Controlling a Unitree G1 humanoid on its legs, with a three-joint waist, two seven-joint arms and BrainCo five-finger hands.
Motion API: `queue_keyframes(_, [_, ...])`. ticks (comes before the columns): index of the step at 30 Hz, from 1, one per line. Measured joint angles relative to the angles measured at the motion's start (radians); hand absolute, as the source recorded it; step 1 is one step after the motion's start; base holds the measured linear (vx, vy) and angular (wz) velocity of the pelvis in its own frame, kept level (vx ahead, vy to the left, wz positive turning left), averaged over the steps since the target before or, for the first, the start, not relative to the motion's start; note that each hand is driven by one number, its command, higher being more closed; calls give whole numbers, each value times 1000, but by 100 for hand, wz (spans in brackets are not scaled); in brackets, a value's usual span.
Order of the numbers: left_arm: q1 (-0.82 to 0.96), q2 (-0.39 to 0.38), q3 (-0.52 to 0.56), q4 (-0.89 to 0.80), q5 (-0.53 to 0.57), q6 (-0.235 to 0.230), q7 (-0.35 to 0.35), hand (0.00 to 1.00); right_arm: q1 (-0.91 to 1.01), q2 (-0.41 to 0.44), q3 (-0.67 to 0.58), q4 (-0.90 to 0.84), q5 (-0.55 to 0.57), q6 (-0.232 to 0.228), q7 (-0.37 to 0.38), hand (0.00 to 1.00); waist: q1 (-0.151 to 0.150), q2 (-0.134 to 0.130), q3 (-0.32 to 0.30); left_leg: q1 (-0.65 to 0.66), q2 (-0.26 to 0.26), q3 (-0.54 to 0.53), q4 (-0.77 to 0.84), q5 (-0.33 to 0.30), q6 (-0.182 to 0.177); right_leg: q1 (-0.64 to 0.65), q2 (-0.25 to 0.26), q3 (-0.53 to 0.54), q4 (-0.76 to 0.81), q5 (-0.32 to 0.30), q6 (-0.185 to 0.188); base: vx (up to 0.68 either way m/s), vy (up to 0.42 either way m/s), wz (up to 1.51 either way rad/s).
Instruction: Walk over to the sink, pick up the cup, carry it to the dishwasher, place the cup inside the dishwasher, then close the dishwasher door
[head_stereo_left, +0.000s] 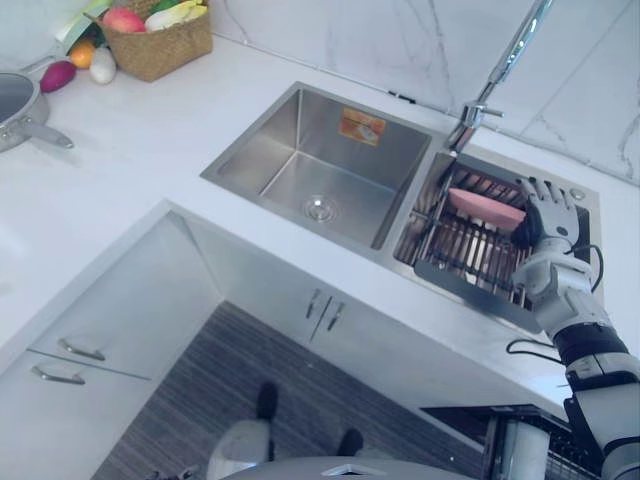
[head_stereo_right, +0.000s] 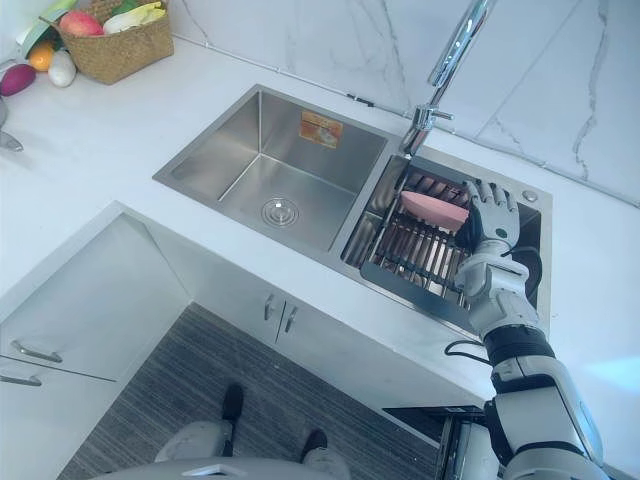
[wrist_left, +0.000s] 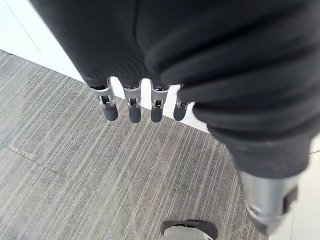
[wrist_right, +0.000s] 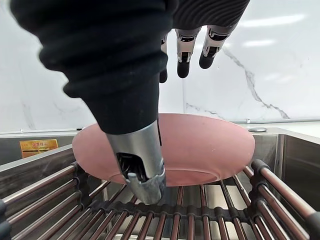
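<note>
1. The pink cup (wrist_right: 210, 150) (honestly looks more like a shallow bowl) sits tipped on its side on the dark drying rack (head_stereo_left: 465, 258) in the right basin of the sink (head_stereo_left: 290, 135), just below the faucet (head_stereo_left: 497, 78).
2. The right hand (head_stereo_left: 548, 215) is right at the cup's right end. Its fingers (wrist_right: 183, 55) are released and straight above the rim, with the thumb hanging down in front of it. Nothing is grasped, and I can't tell if it's touching.
3. The left hand (wrist_left: 150, 55) hangs over the striped grey floor (wrist_left: 70, 170) with fingers (wrist_left: 130, 111) relaxed and holding nothing.
4. On the white bench (head_stereo_left: 150, 140) there's a woven basket (head_stereo_left: 160, 48) of fruit in the far left corner and a pan (head_stereo_left: 18, 108) nearby.
</note>
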Motion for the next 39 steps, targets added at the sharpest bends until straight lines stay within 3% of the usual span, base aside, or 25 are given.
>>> queue_keyframes(11, [0, 0, 2, -10, -22, -18, 0, 0, -15, 3, 6, 6, 51, 26, 42, 0, 10, 1, 4, -30, 0, -12, 0, 1, -1, -21, 1, -15, -5, 0, 0, 2, -3, 2])
queue_keyframes(19, [-24, 0, 7, -12, -26, -31, 2, 0, -113, 17, 8, 45, 90, 47, 41, 0, 30, -4, 58, -41, 0, -15, 0, 1, -1, -30, 5, -19, -6, -1, 0, 8, -5, 0])
queue_keyframes(20, [-28, 0, 9, -12, -41, -34, 3, 0, -126, 19, 13, 46, 99, 47, 41, 100, 31, -7, 61, -49, 0, -16, 0, 2, -1, -37, 5, -20, -6, -1, 0, 0, 0, 0])
queue_keyframes(28, [-43, 0, 25, -21, -62, -63, 9, 0, -211, 22, 53, 69, 135, 47, 27, 100, 44, -20, 123, -61, -2, -28, 1, 10, 7, -48, 3, -27, 1, -2, 2, 7, -3, 1])
queue_keyframes(39, [-59, 0, 24, -20, -81, -80, 14, 0, -246, 22, 73, 100, 138, 75, -14, 100, 55, -30, 149, -77, -3, -37, 1, 7, -2, -64, -1, -39, 13, -12, -1, -4, 1, 3])
